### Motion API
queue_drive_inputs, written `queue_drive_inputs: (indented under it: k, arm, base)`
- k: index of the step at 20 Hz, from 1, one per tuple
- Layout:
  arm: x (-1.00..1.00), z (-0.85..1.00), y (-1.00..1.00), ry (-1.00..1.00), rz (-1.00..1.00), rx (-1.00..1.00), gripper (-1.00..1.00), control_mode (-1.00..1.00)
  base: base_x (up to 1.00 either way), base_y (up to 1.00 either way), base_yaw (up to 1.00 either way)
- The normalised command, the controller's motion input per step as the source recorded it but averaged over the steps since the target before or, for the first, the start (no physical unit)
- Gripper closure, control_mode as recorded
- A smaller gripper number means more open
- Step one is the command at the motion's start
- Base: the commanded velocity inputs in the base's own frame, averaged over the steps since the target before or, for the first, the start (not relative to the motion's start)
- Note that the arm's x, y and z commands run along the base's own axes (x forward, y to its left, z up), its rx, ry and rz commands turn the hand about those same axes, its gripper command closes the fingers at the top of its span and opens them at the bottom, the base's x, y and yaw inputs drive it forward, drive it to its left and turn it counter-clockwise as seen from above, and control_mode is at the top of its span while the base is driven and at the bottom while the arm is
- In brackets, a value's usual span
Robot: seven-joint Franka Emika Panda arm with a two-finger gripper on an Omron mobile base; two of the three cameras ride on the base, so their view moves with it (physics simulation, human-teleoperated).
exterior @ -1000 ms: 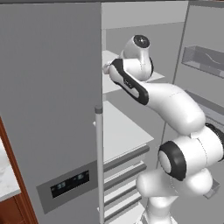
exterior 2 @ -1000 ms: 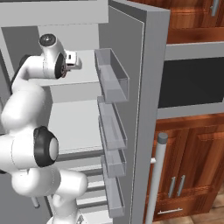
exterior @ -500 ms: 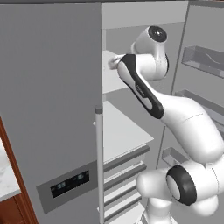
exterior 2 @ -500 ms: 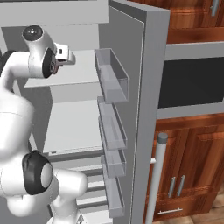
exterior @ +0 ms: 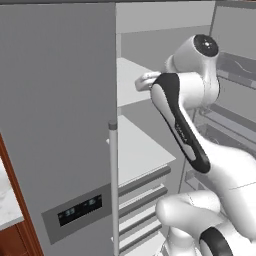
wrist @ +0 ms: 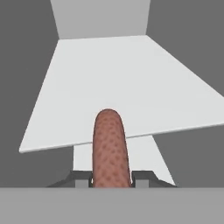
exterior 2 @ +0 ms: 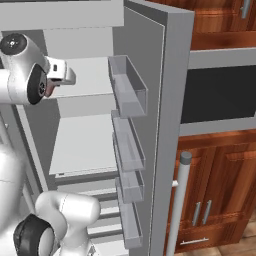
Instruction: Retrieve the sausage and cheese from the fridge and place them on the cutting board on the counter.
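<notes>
Pinching the sausage (wrist: 110,146) between its two fingers, the gripper (wrist: 111,178) hangs in front of the fridge (exterior: 60,125), just outside the front edge of an upper white shelf (wrist: 127,87). The jaws press on the link's near end, one finger at each side, so most of its length sticks forward past the fingertips and points toward the back of the fridge. It hangs clear of the shelf rather than resting on it. Held lengthwise like this, the link is probably steadier for the carry than it would be gripped across its middle. In the base views the hand sits at the height of that shelf, level with the top door bin (exterior 2: 129,92), and a trace of reddish brown shows beside the wrist. One fridge door stands swung wide, which keeps the way in and out of the fridge free for the arm. No cheese can be seen on the shelves that show. A dark display panel (exterior: 80,209) low on the closed fridge door carries small light marks, too small to read, and no brand or label is legible anywhere.
</notes>
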Motion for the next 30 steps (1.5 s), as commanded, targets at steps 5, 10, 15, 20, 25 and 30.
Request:
queue_drive_inputs:
  k: [5,10,15,20,25,30]
  arm:
    - [-1.0,0.0,-0.37,-0.04,-0.06,0.09,1.0,-1.0]
    - [-0.76,0.0,-0.45,0.0,-0.14,0.04,1.0,-1.0]
    - [-0.51,0.0,-0.37,0.0,-0.15,0.02,1.0,-1.0]
    - [-0.41,0.0,-0.12,0.0,-0.07,0.0,1.0,-1.0]
    - [-0.63,0.0,-0.01,0.0,-0.05,0.0,1.0,-1.0]
    - [-0.01,0.0,0.0,0.0,0.0,0.0,1.0,1.0]
  base:
    - [0.0,0.0,0.0]
    - [0.0,0.0,0.0]
    - [0.0,0.0,0.0]
    - [0.0,0.0,0.0]
    - [0.0,0.0,0.0]
    - [-0.05,0.01,0.0]
